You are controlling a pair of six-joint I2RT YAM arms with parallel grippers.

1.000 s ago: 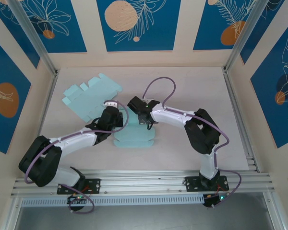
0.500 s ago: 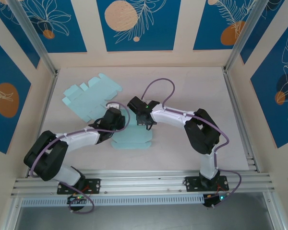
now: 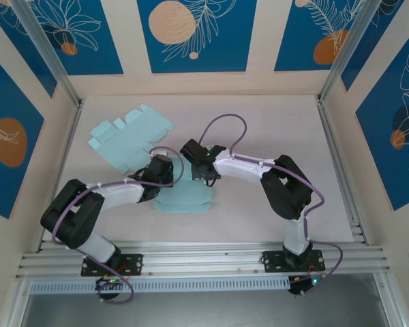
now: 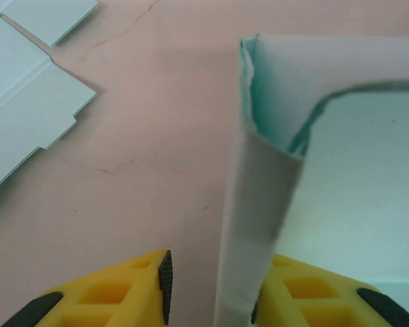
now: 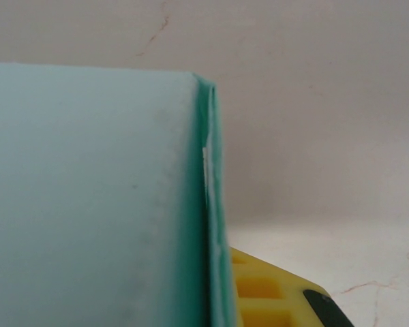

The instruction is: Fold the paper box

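The pale teal paper box (image 3: 184,199) lies partly folded at the table's middle, between both arms. My left gripper (image 3: 165,178) is at the box's left end. In the left wrist view its jaws (image 4: 211,289) stand open around an upright side wall (image 4: 259,204); the wall leans on the right finger (image 4: 313,294) and a gap separates it from the left finger (image 4: 123,294). My right gripper (image 3: 203,174) is at the box's right end, shut on a raised wall (image 5: 123,204). One yellow finger (image 5: 273,296) shows beside that wall; the other is hidden behind it.
A second flat, unfolded teal box blank (image 3: 129,136) lies at the far left of the table; its edge (image 4: 27,116) shows in the left wrist view. Wooden walls with blue panels enclose the table; a metal rail (image 3: 204,262) runs along the near edge.
My left gripper's jaws have widened and its arm has swung in closer to the box. The box has shifted slightly left and nearer. The right gripper has kept its hold.
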